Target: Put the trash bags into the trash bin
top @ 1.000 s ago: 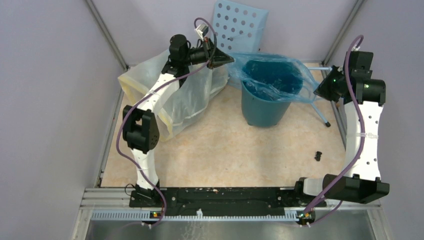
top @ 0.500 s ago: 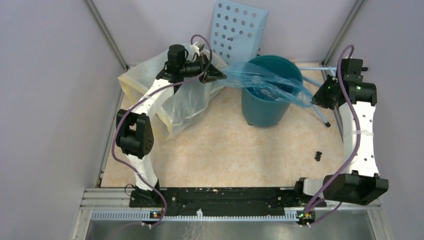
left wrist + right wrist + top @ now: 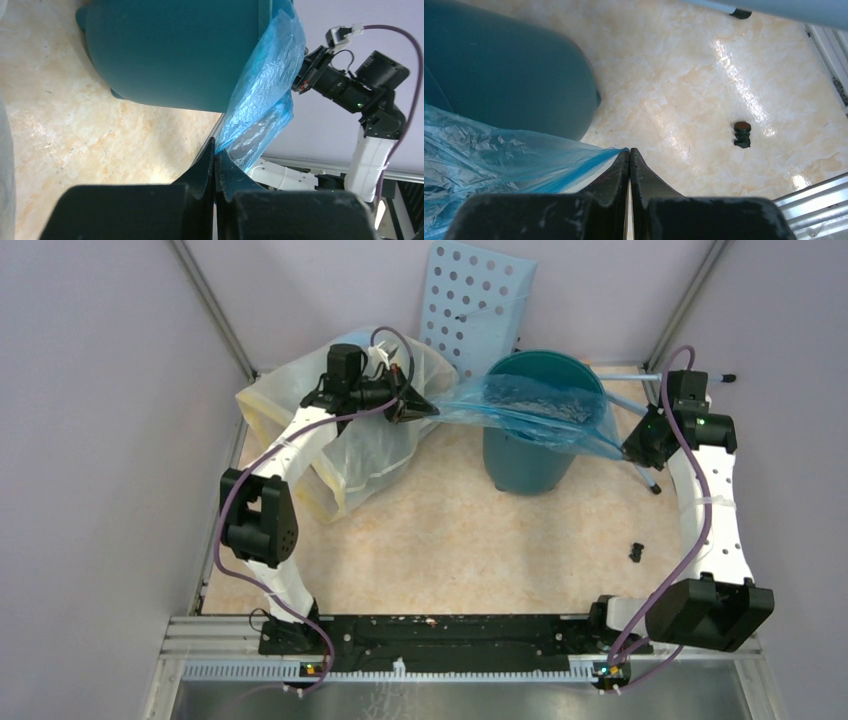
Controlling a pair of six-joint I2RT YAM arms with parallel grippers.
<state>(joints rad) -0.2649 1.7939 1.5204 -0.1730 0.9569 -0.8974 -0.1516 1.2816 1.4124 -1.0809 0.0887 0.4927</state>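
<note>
The light-blue trash bag (image 3: pixel 530 412) is stretched taut across the near half of the mouth of the dark-teal trash bin (image 3: pixel 525 460), which stands upright at the back of the table. My left gripper (image 3: pixel 432 410) is shut on the bag's left edge, left of the bin. My right gripper (image 3: pixel 628 450) is shut on the bag's right edge, right of the bin. In the left wrist view the bag (image 3: pixel 265 95) runs from my left gripper (image 3: pixel 215 150) past the bin (image 3: pixel 175 50). In the right wrist view the bag (image 3: pixel 499 160) ends at my right gripper (image 3: pixel 629 152) beside the bin (image 3: pixel 509 85).
A large whitish bag with yellowish edges (image 3: pixel 350 450) lies under the left arm. A pale-blue perforated panel (image 3: pixel 475 300) leans on the back wall. A thin blue-grey rod (image 3: pixel 635 455) lies right of the bin. A small black part (image 3: pixel 636 552) lies on the floor at right.
Both grippers moved lower and toward the front, pulling the bag from an open mouth around the bin rim into a flat, taut sheet across the bin top.
</note>
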